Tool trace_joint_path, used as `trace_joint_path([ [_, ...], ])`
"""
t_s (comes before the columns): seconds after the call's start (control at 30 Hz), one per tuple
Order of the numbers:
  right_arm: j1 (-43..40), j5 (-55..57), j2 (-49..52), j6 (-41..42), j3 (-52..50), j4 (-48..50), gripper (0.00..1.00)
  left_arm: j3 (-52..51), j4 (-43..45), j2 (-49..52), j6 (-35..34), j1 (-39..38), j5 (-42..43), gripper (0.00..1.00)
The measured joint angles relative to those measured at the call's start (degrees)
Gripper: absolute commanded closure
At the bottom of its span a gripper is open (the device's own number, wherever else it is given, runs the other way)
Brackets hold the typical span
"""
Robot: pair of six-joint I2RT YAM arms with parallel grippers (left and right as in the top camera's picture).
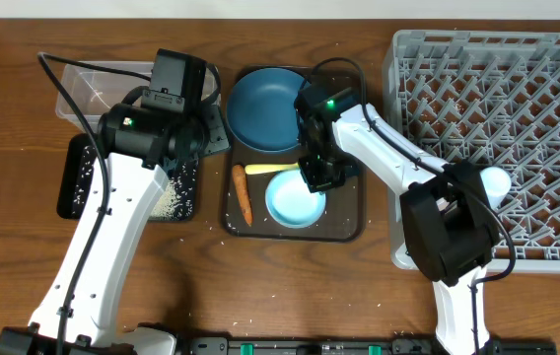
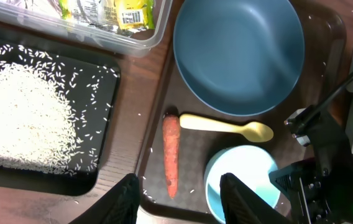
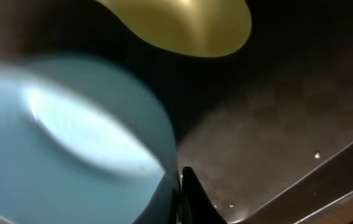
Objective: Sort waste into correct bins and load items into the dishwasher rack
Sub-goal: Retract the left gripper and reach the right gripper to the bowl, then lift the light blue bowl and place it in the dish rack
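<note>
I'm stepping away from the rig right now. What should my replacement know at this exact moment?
Left gripper: open, empty, above the brown tray.
Right gripper: shut at the rim of the light blue bowl; hold unconfirmed.
Done: rice in black tray, wrappers in clear tub, one pale cup in the rack.
Left: carrot, spoon, dark blue plate and the bowl, all on the brown tray.

Blurry bowl (image 3: pixel 71 143), edge-cropped spoon (image 3: pixel 183 25)

brown tray (image 2: pixel 192 158): plate (image 2: pixel 238 53), spoon (image 2: pixel 226 127), carrot (image 2: pixel 171 155), bowl (image 2: pixel 242 180) | black tray (image 2: pixel 105 127): rice heap (image 2: pixel 21 118) | left gripper (image 2: pixel 179 186): fingers apart
</note>
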Motion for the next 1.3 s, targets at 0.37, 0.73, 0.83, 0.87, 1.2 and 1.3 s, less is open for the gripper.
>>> trace_joint_path([
  [0.37, -0.31, 0.20, -1.99, -0.72, 0.02, -2.54, 0.98, 0.00, 0.00, 0.00, -0.15, 0.02, 0.00, 0.43],
  [0.73, -6.32, 23.56, -26.77, 4.26, 2.56, 2.99, 0.99, 0.00, -0.02, 0.00, -0.04, 0.02, 0.00, 0.21],
  [0.83, -9.31, 36.02, -29.57, 7.41, 2.93, 5.18, 0.99, 0.00, -0.02, 0.00, -0.17, 0.02, -0.02, 0.18],
  [0.87, -10.32, 40.57, -29.79, 8.55, 2.93, 5.99, 0.99, 0.00, -0.04, 0.00, -0.17, 0.02, 0.00, 0.17],
  [1.2, -17.88, 65.96, -23.28, 11.91, 2.89, 21.05, 0.99, 0.00, -0.04, 0.00, -0.20, 0.02, -0.02, 0.10],
  [1.3, -19.28, 70.20, -19.39, 8.39, 2.86, 27.21, 0.99, 0.00, -0.07, 0.00, -0.20, 0.00, -0.02, 0.10],
])
